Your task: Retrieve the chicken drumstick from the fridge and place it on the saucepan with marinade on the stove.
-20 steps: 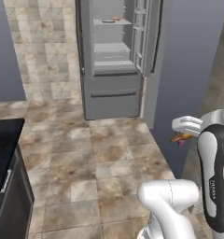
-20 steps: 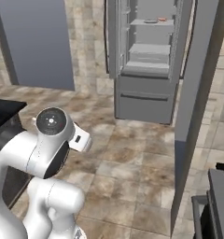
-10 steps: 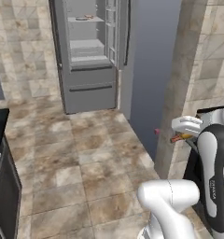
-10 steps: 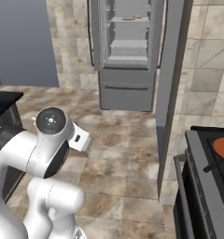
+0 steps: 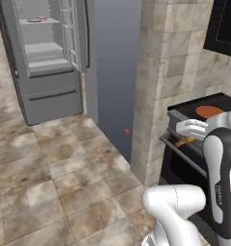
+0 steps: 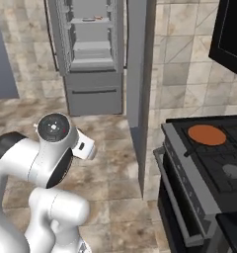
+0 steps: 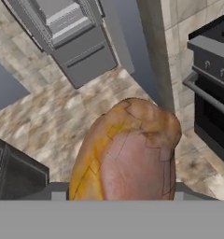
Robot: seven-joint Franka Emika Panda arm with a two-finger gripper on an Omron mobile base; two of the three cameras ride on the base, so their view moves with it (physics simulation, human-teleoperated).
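The gripper [image 5: 188, 139] is clamped on the chicken drumstick [image 7: 128, 154], held in the air over the open floor, short of the stove [image 6: 209, 163]. The saucepan with marinade [image 6: 206, 135] sits on a far burner; the fridge [image 5: 45, 57] stands open, far left.

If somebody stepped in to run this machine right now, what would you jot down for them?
Gripper: shut on the chicken drumstick, held over the open floor, short of the stove.
Fridge: behind, across the floor, upper doors open.
Saucepan with marinade: on the stove's front left burner, handle pointing toward the front.
Done: drumstick taken out of the fridge and brought toward the stove.
Left: lift it over the saucepan, set it on the marinade, let go.
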